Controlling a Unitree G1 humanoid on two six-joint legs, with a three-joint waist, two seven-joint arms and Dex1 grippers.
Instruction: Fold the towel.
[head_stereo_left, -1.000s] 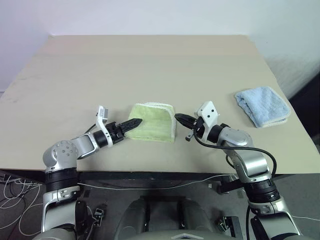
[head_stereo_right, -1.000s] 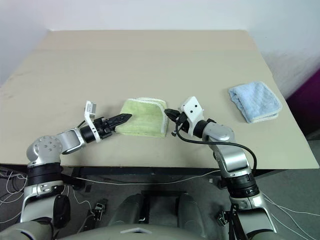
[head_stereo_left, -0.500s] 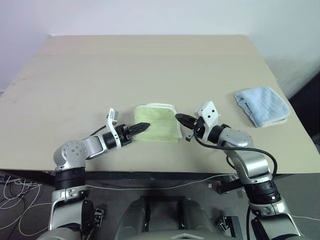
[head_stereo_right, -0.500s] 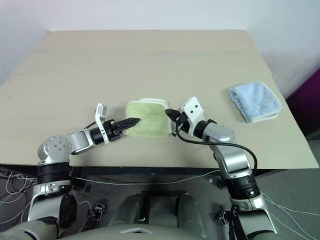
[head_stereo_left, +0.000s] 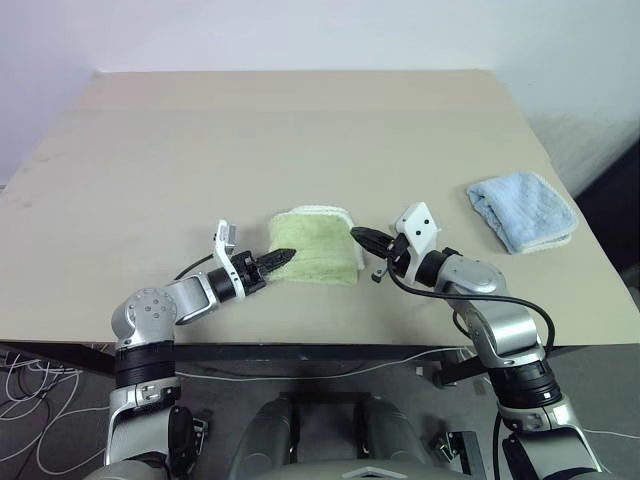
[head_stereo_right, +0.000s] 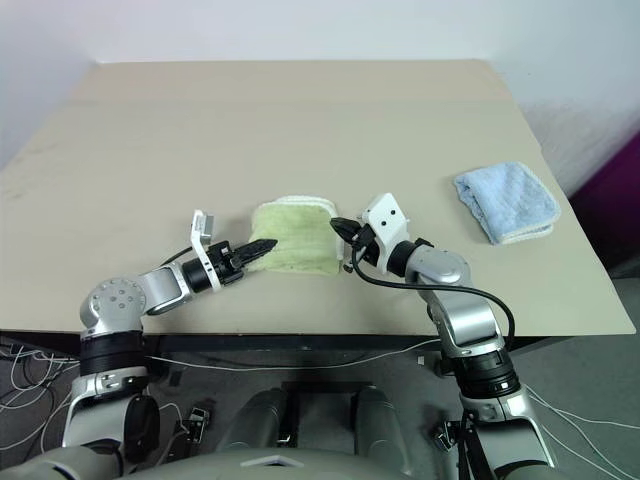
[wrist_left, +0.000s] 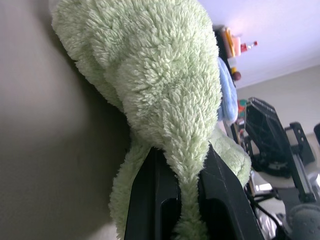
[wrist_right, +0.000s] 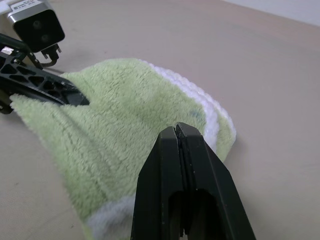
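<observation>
Beige tabletop (head_stereo_left: 300, 130) against a pale wall carries two cloths. Near the front edge lies the light green towel (head_stereo_left: 318, 250), already doubled into a small thick pad with white corded edging along its far side. It sits between the robot's two grippers.

The left gripper (head_stereo_left: 281, 258) is clamped tight on the towel's edge nearest it; in the left wrist view a ridge of green pile is pinched between its two black fingers (wrist_left: 150, 200). The right gripper (head_stereo_left: 362, 237) is fully closed and empty, its tip near the towel's opposite edge, hovering without touching it.

To fold well from here, the pinched edge likely needs lifting clear, carrying across toward the right gripper, and laying down square with the edges lined up.

Well beyond the right gripper lies a blue towel (head_stereo_left: 524, 210).
</observation>
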